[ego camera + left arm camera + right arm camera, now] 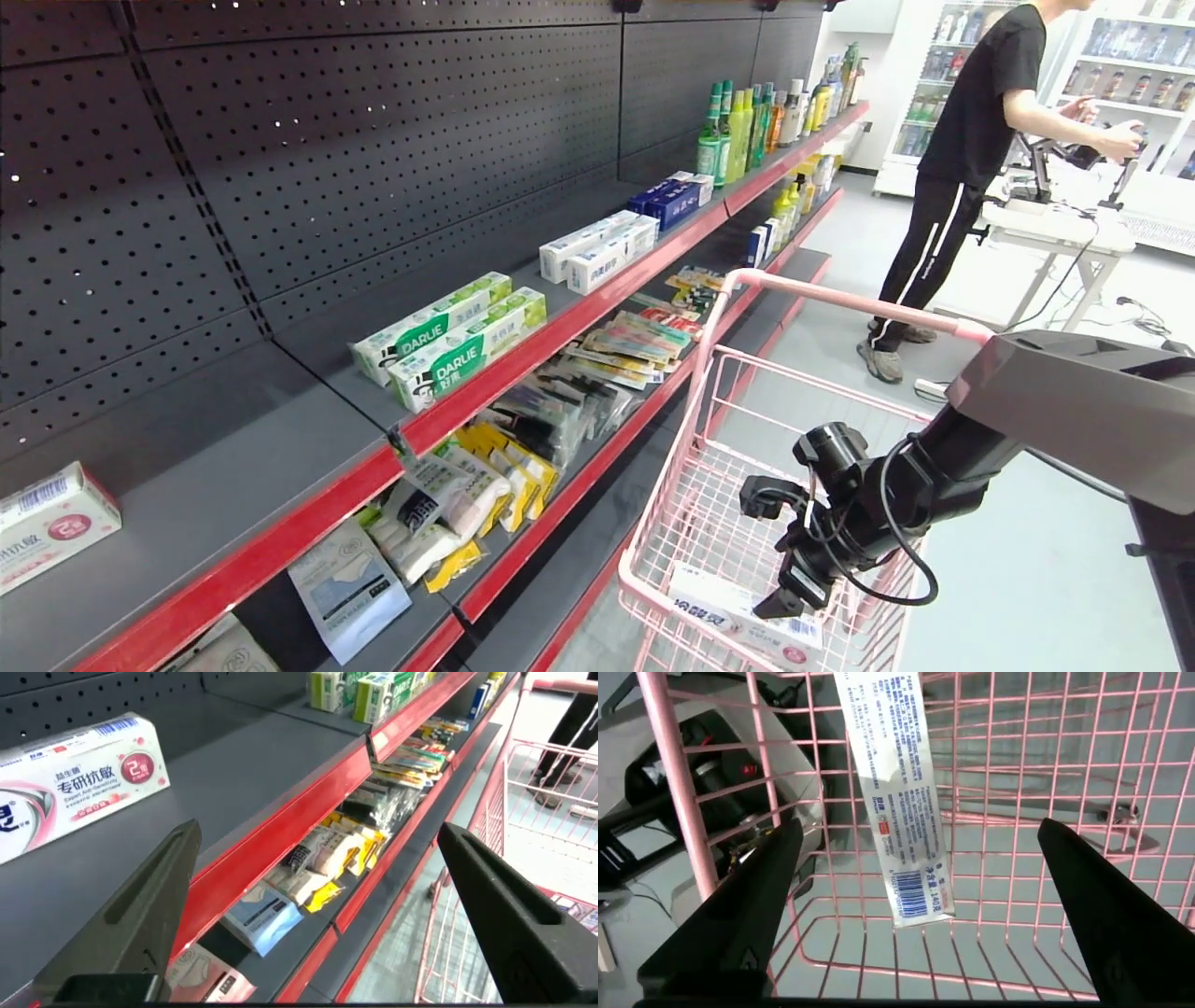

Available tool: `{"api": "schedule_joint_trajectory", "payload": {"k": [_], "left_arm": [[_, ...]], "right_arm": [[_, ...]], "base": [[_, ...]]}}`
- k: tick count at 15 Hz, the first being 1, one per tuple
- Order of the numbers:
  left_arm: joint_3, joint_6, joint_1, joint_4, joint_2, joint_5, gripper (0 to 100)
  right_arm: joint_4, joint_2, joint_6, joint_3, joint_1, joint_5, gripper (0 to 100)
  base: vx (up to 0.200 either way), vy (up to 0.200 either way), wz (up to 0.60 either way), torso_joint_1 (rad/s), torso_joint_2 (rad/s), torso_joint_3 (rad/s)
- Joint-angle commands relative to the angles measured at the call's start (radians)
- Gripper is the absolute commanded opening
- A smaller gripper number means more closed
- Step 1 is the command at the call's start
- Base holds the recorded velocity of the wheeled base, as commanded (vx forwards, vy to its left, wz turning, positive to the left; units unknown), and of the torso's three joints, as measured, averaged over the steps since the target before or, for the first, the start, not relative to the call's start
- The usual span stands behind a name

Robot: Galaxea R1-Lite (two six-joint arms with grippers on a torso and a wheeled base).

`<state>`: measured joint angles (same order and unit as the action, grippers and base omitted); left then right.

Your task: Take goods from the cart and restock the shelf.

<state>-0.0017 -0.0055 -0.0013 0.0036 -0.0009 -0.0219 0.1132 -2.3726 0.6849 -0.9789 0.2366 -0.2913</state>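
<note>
Hovering our right gripper point(913, 849) inside the cart point(840, 301) with jaws spread wide, we judge this the pick-up step. The toothpaste box point(901, 793) lies just below, between the fingers. Next we must descend and close across its narrow sides.

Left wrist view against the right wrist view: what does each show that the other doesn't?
Only the left wrist view: the shelf, a pink-and-white box on it, packets on the level below, and the open left claw. Only the right wrist view: the open right claw and the barcode face of a long box lying inside the pink wire cart. Both: that cart.
</note>
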Motion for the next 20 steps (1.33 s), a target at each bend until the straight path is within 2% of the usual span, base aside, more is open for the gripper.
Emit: {"api": "schedule_joint_trajectory", "payload": {"k": [1, 5, 20], "left_arm": [[0.0, -0.001, 0.0, -0.001, 0.001, 0.0, 100], [0.0, -0.001, 0.0, -0.001, 0.001, -0.001, 100], [0.0, -0.001, 0.0, -0.001, 0.001, 0.0, 100]], "right_arm": [[0.0, 0.003, 0.001, 0.002, 0.001, 0.0, 100], [0.0, -0.004, 0.012, -0.006, 0.001, -0.002, 100], [0.0, -0.02, 0.05, -0.014, 0.01, -0.037, 100]], "base": [[0.0, 0.0, 0.0, -0.036, 0.08, 0.041], [0.0, 0.0, 0.0, -0.107, 0.28, 0.155], [0.0, 0.0, 0.0, -0.033, 0.08, 0.046]]}}
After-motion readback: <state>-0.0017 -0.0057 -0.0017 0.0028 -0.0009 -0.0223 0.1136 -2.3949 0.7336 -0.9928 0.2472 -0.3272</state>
